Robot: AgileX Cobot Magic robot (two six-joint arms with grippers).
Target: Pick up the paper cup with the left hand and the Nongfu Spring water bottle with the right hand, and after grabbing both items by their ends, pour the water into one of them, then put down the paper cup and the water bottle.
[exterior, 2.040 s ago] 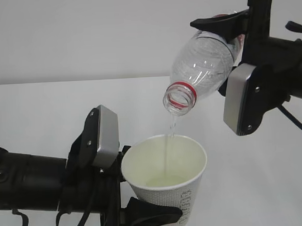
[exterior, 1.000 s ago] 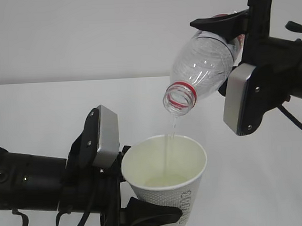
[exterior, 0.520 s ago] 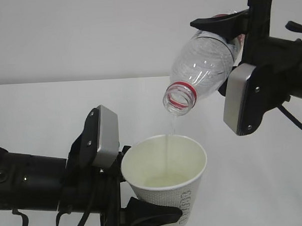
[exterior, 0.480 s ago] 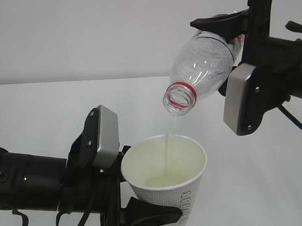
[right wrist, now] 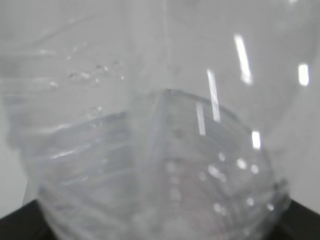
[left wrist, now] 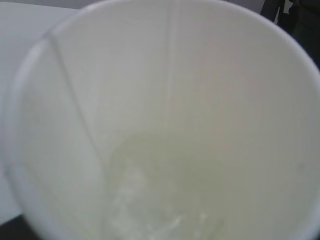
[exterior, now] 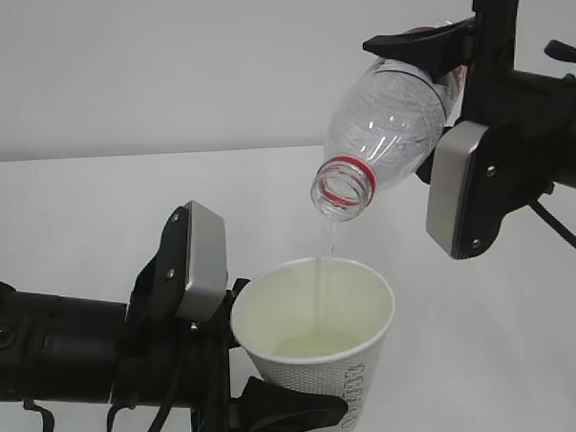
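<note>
My left gripper (exterior: 275,355) is shut on the white paper cup (exterior: 357,376) and holds it upright at the lower middle of the exterior view. One black finger (exterior: 287,412) wraps the cup's near side. My right gripper (exterior: 422,105) is shut on the base end of the clear Nongfu Spring water bottle (exterior: 384,126), which is tilted with its red-ringed mouth down over the cup. A thin stream of water (exterior: 321,272) falls into the cup. In the left wrist view the cup's cream inside (left wrist: 225,100) fills the frame, with a pale pool (left wrist: 160,200) at the bottom. The bottle (right wrist: 160,150) fills the right wrist view.
A white table (exterior: 78,216) lies under both arms, and a plain pale wall (exterior: 167,68) stands behind it. The silver plates of the left arm (exterior: 199,263) and the right arm (exterior: 459,189) flank the cup and the bottle.
</note>
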